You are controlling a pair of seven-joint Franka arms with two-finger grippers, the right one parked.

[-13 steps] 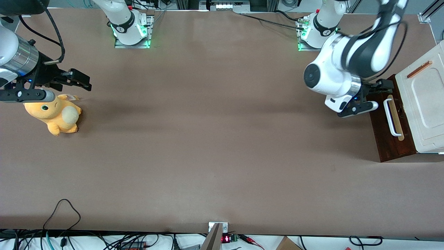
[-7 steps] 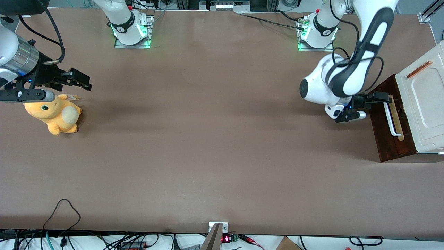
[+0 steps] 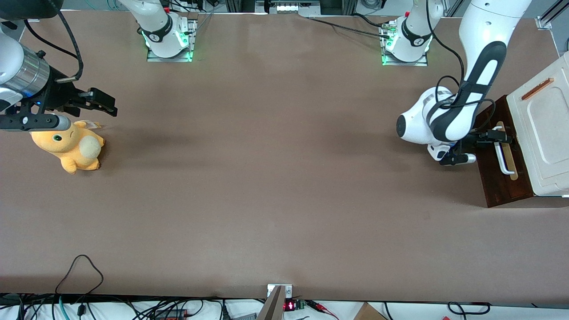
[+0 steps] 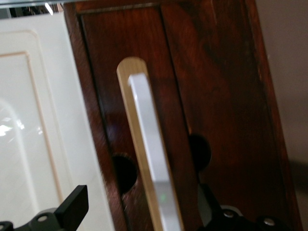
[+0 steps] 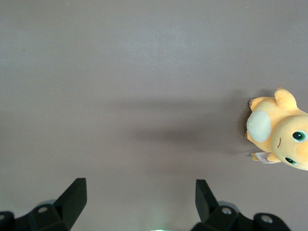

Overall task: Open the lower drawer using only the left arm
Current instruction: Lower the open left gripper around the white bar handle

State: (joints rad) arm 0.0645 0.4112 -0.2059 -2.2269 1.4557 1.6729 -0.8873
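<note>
Since the earlier frame the left arm [image 3: 462,111] had swung nearer the camera; its gripper [image 3: 500,138] now hung spread at the handle [image 4: 149,149] of the shut lower drawer [image 3: 498,178]; fingers [image 4: 72,207] seemingly straddled it, untouching; next: close, then pull outward.

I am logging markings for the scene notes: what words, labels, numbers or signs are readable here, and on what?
None can be read.
Plush toy tag: too small.
Red display at the table edge: digits blurred.
Lower drawer and its white handle, straddled by the open hand: no text.
</note>
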